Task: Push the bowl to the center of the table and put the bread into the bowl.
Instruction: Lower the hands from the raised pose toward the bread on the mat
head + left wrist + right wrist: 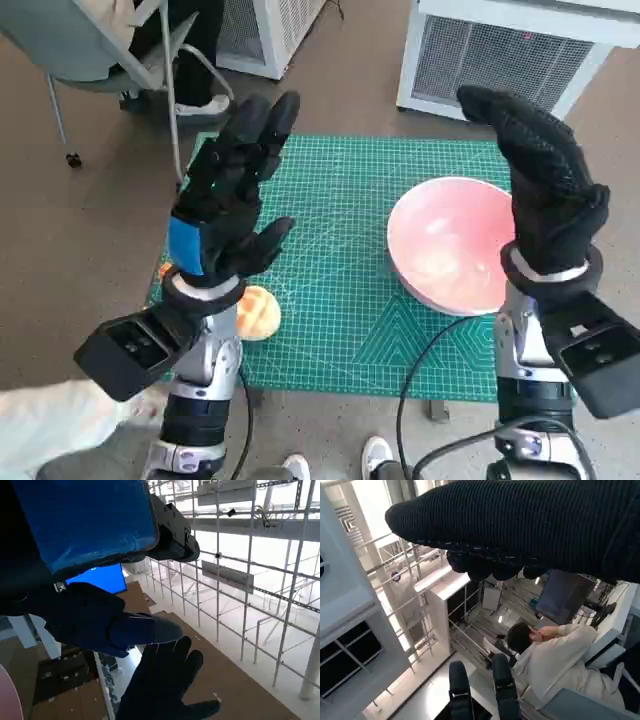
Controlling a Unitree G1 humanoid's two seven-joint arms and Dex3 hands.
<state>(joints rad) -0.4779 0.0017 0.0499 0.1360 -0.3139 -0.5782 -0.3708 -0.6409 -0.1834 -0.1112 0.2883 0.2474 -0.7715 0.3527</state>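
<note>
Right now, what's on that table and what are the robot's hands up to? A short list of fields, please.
surface: green cutting mat on the table
bowl: pink bowl, empty, on the mat's right side
bread: round bun, at the mat's left edge, partly hidden by the left arm
left hand: raised above the mat, fingers apart, holding nothing
right hand: raised over the bowl's far-right rim, holding nothing

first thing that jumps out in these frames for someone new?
Both hands raised high above the table, holding nothing: the left hand with fingers spread over the green mat's left part, the right hand over the pink bowl, which sits at the mat's right side. The bread lies untouched at the mat's near left, by the left wrist.
</note>
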